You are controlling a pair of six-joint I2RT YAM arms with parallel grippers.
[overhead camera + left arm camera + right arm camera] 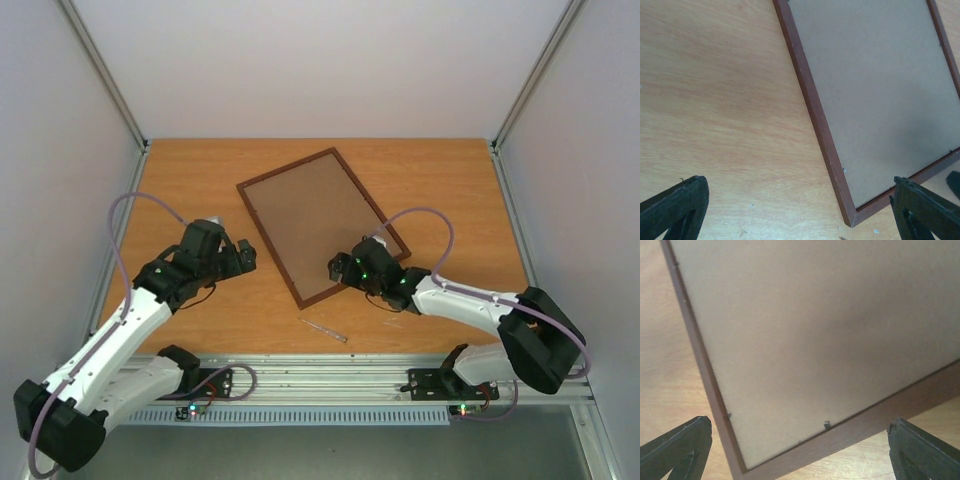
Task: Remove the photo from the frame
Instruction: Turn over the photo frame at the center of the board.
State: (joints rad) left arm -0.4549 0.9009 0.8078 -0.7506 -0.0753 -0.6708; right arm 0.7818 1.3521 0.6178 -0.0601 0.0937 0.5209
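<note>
The wooden desk (200, 180) holds the frame (322, 226) in its middle, plain back up. The left fingers (677, 207) hang wide open beside it. The right fingers (680, 447) hang open over its near end. A thin stick (324, 330) lies nearby.

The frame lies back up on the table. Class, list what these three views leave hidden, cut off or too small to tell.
- All views: the photo is hidden by the frame's beige back.
- Top view: the thin pale object near the front edge is too small to identify.
- Right wrist view: the small clip is blurred.
- Both wrist views: picture edges cut off the frame's far corners.
</note>
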